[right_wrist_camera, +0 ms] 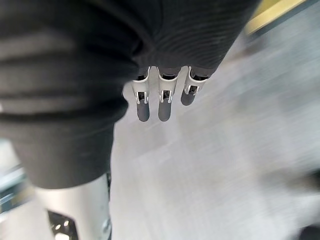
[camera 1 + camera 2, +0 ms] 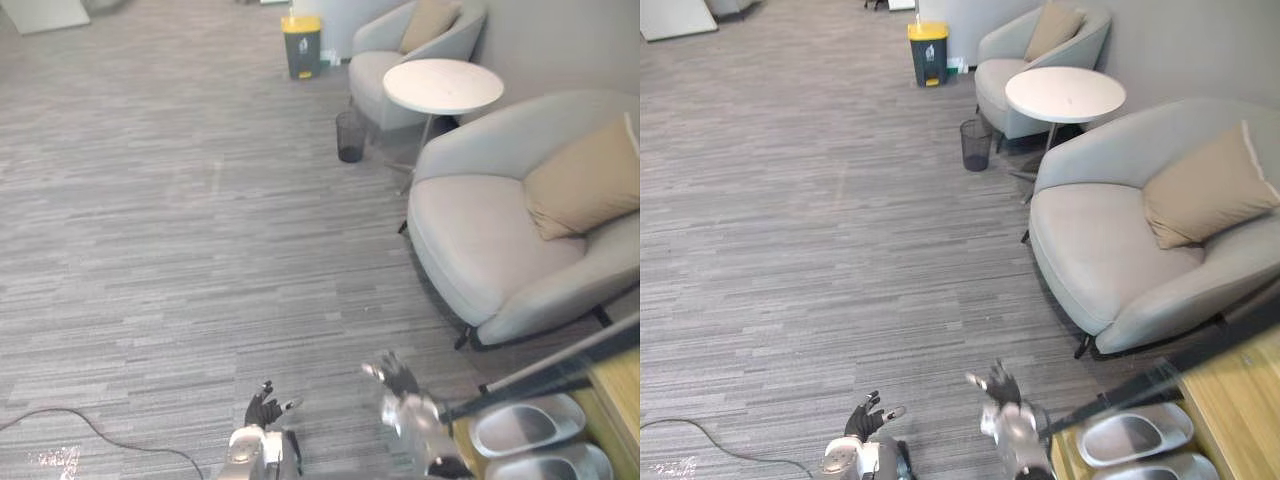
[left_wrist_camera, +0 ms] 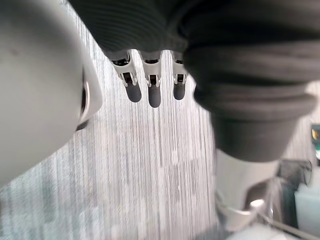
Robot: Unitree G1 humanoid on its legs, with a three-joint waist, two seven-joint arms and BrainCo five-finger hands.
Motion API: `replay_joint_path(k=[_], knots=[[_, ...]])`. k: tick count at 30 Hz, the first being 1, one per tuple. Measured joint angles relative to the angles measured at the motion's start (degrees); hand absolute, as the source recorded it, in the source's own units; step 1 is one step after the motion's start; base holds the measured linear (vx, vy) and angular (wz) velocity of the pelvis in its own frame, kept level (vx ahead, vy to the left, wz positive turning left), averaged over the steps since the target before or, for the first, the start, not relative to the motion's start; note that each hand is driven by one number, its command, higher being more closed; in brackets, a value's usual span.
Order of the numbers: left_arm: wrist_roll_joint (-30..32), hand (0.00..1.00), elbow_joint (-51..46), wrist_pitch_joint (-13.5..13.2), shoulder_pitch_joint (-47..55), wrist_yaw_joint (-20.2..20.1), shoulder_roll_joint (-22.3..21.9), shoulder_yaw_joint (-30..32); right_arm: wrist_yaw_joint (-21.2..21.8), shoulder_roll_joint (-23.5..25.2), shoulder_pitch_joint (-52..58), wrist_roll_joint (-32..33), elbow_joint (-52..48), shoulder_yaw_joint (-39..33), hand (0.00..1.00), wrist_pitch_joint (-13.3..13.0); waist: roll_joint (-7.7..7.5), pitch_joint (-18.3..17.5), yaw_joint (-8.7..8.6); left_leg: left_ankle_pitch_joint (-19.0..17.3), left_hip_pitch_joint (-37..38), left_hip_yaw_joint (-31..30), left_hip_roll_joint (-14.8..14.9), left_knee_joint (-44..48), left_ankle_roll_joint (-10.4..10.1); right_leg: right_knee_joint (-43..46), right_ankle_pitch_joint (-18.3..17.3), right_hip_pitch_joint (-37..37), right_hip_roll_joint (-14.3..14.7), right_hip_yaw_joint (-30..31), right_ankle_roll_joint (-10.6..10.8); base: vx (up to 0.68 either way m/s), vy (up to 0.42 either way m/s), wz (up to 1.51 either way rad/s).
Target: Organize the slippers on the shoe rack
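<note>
Left hand, right hand: fingers straight

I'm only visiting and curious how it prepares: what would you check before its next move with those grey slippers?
1. Left hand free: ok, it holds nothing and its fingers are straight.
2. Right hand free: ok, it holds nothing and its fingers are straight.
3. Slippers in sight: ok, two lie side by side on the shoe rack, at the robot's lower right.
4. A hand touching a slipper: not ok, both hover over the carpet.
5. Way to the slippers open: cannot tell, a dark bar crosses just above them.
6. Slippers neatly lined up: cannot tell, the nearer one is cut off by the picture's edge.
</note>
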Motion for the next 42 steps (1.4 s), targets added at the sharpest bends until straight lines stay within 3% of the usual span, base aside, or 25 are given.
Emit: replay_joint_path(k=[1,3,6,8,10,11,14,16,17,18,20,22,25,26,27,29,31,33,34,35,36,39,40,41,42], knots=[[0.01,0.00,1.07,0.04,-0.66,-0.01,1.47,-0.01,-0.09,-0.39,-0.29,-0.15,0.37,0.05,0.00,0.10,-2.18,0.42,-0.46,-0.09,0.70,0.37,-1.83,-0.46,0.45,1.08,-0.78,-0.12,-1.33,0.33,0.79,0.43,0.153,0.59],[0.02,0.00,2.51,0.15,-1.70,-0.01,4.57,-0.36,0.19,-0.38,-1.34,-1.79,0.25,0.42,0.00,-0.27,-4.87,0.26,-0.56,-0.68,1.68,-0.69,-4.34,-2.82,0.47,2.53,2.62,-1.13,-2.59,1.44,1.02,0.40,0.133,0.39],[0.01,0.00,2.54,0.20,-0.85,-0.01,5.93,-1.63,0.89,-0.67,-1.88,-3.03,-0.16,0.46,0.00,-1.05,-5.02,0.33,-0.73,-2.93,6.00,-2.76,-7.14,-4.18,1.09,13.96,7.30,-2.87,-3.72,1.92,2.21,0.37,0.143,0.44],[0.00,0.00,2.31,0.07,-0.60,0.01,5.83,-2.85,1.42,-1.14,-1.26,-4.06,-0.31,0.69,0.00,-1.30,-4.45,0.89,-1.87,-5.66,10.85,-6.82,-8.99,-6.60,0.98,33.89,18.31,-10.15,-5.51,2.90,2.95,0.38,0.102,0.89],[0.01,0.00,2.46,0.18,0.08,0.05,5.54,-3.34,1.85,-0.92,-0.60,-4.22,-1.27,2.49,0.00,-1.31,-4.36,1.13,-2.25,-8.05,14.46,-9.73,-10.16,-7.23,1.52,46.13,10.98,-18.40,-4.98,5.47,-0.23,0.39,0.008,0.83],[0.01,0.00,2.46,0.20,0.36,0.10,5.04,-3.33,2.08,-0.77,-0.15,-4.22,-2.18,2.90,0.00,-1.32,-3.26,1.54,-2.44,-8.74,16.60,-11.46,-10.06,-8.05,1.09,46.67,8.45,-21.47,-4.11,5.67,-0.07,0.51,-0.027,0.73],[-0.04,0.00,2.23,0.17,0.43,0.71,4.05,-3.23,2.27,-0.61,1.02,-4.20,-5.73,2.72,0.00,-2.19,-2.78,1.61,-2.95,-11.20,21.76,-16.48,-9.54,-10.24,-0.30,39.35,3.67,-28.94,-1.71,5.23,0.58,0.48,-0.102,0.83],[-0.03,0.00,2.20,0.06,-0.14,1.00,3.19,-3.17,2.27,-0.77,1.26,-4.13,-6.52,2.69,0.00,-2.48,-2.60,1.55,-3.52,-12.72,23.74,-19.96,-8.37,-10.70,-1.37,27.83,3.40,-31.10,0.36,5.47,0.99,0.53,-0.200,0.99],[0.00,0.00,2.22,-0.09,-0.70,0.97,2.84,-3.25,2.24,-0.75,1.39,-4.13,-6.41,2.69,0.00,-2.49,-3.00,1.28,-3.65,-13.41,24.92,-22.41,-8.34,-11.76,-2.92,17.22,5.31,-31.06,1.12,5.90,-0.12,0.56,-0.234,1.11],[0.02,0.00,2.34,-0.20,-0.95,0.89,2.87,-3.24,2.25,-0.66,1.95,-4.14,-5.95,2.73,0.00,-2.52,-3.98,0.78,-3.90,-14.43,26.47,-24.15,-8.97,-12.76,-4.19,11.45,10.98,-31.24,0.77,7.34,-1.74,0.60,-0.248,1.00],[0.02,0.00,2.90,-0.26,-0.96,0.75,0.92,-3.19,1.92,-2.03,0.74,-4.13,-4.93,2.33,0.00,-2.36,-1.02,-0.13,-3.69,-14.06,28.30,-26.05,-5.84,-12.90,-6.19,14.29,6.84,-29.55,1.78,4.24,-4.65,0.72,-0.274,0.69],[0.02,0.00,2.86,-0.29,-1.55,0.66,0.19,-3.18,1.88,-1.87,0.17,-4.15,-4.70,2.66,0.00,-2.28,0.15,-0.01,-4.18,-12.30,27.04,-28.05,-5.05,-6.56,-6.54,14.03,4.41,-26.52,2.12,1.70,-6.18,0.62,-0.244,0.65],[-0.06,0.00,1.47,-0.38,-1.39,0.65,-0.07,-1.07,1.85,-0.45,0.71,-4.16,-5.16,3.37,0.00,-2.23,0.11,0.31,-3.90,-4.77,15.60,-30.04,-3.17,23.04,-9.91,7.74,3.26,-16.69,3.78,0.48,-7.93,0.49,-0.175,0.49],[-0.10,0.00,0.60,-0.42,-0.94,0.71,-0.11,0.15,1.74,-0.26,0.62,-4.16,-5.20,4.15,0.00,-2.27,0.14,0.35,-3.66,-4.51,11.73,-28.78,-2.10,31.88,-9.73,5.59,2.40,-13.47,4.57,0.74,-8.35,0.59,-0.133,0.02],[-0.28,0.00,-0.28,-0.33,-0.50,0.93,-0.04,1.74,1.47,0.00,-0.02,-4.15,-5.14,5.21,0.00,-2.24,-0.10,1.03,-2.43,-5.48,7.47,-25.47,0.50,40.95,-7.99,2.32,1.16,-8.88,5.77,2.40,-8.47,0.48,-0.062,-0.12],[-0.82,0.00,-1.04,-0.24,0.53,1.05,0.41,3.12,1.23,0.62,-0.16,-4.13,-4.84,5.33,0.00,-2.09,-0.75,1.65,-0.92,-6.87,2.38,-21.47,2.38,43.46,-5.89,-1.68,0.89,-3.09,5.97,3.70,-8.31,0.49,0.005,-0.25],[-1.16,0.00,-3.66,-0.37,1.36,1.04,0.86,3.30,1.13,0.58,-0.41,-4.14,-5.20,4.93,0.00,-2.10,-1.78,2.09,0.28,-8.68,-2.32,-17.85,2.68,35.88,-5.57,-5.04,0.81,0.94,4.69,4.88,-8.15,0.41,0.076,-0.37],[-1.15,0.00,-4.16,-0.36,1.19,1.04,1.23,3.31,1.03,0.49,-0.95,-4.17,-5.27,4.71,0.00,-2.13,-2.21,2.19,0.93,-8.38,-4.82,-16.10,0.86,20.77,-5.34,-6.48,-0.29,3.26,2.29,6.03,-6.18,0.44,0.194,-0.43],[-1.15,0.00,-3.76,-0.34,1.35,1.04,0.97,2.62,0.95,0.32,-0.52,-4.22,-5.23,3.94,0.00,-2.14,-1.29,1.69,0.89,-3.87,-4.22,-16.42,-0.54,7.29,-5.52,-6.62,-0.86,4.38,1.85,6.81,-5.19,0.48,0.240,-0.30],[-1.12,0.00,-3.23,-0.44,1.58,0.98,1.64,1.25,0.82,0.23,-0.52,-4.30,-3.64,3.09,0.00,-1.90,-1.70,0.83,0.89,-1.18,-4.06,-16.63,-2.49,6.08,-4.28,-6.16,-1.52,4.79,0.50,8.29,-4.24,0.62,0.275,-0.07],[-1.14,0.00,-2.82,-0.36,1.08,1.00,2.25,0.88,0.81,0.62,-0.51,-4.36,-2.86,3.01,0.00,-1.70,-2.84,0.08,0.52,-2.16,-3.65,-15.94,-3.82,5.02,-3.47,-5.19,-1.16,4.33,-1.14,8.66,-3.86,0.52,0.223,0.25],[-1.12,0.00,-1.97,-0.29,0.06,1.03,2.05,-0.12,0.79,1.15,-0.23,-4.41,-2.80,2.53,0.00,-1.31,-4.23,-0.13,-0.20,-5.72,-0.53,-14.38,-6.93,4.49,-1.46,13.44,2.12,-2.75,-4.26,11.40,-0.36,0.54,0.256,0.14],[-1.10,0.00,-1.24,-0.15,0.13,1.03,2.17,-1.34,0.82,1.41,0.09,-4.42,-2.83,2.58,0.00,-1.23,-4.25,0.09,-0.67,-7.45,2.73,-14.38,-7.69,4.14,-0.64,23.29,7.74,-6.17,-4.64,11.91,0.92,0.63,0.273,-0.01],[-1.03,0.00,-1.20,-0.11,0.29,1.02,2.12,-1.69,0.97,1.76,0.49,-4.42,-2.88,2.73,0.00,-1.24,-3.98,0.83,-0.84,-9.34,7.03,-14.51,-8.11,2.79,-0.53,34.49,9.26,-10.02,-4.84,12.21,2.26,0.52,0.197,-0.01],[-1.04,0.00,-1.17,0.00,0.52,1.06,2.02,-1.69,1.24,1.95,0.67,-4.43,-3.15,2.74,0.00,-1.28,-3.98,1.11,-0.92,-10.33,9.90,-14.48,-8.58,1.56,-0.50,40.83,8.54,-12.84,-5.10,11.72,1.83,0.48,0.138,-0.06]])
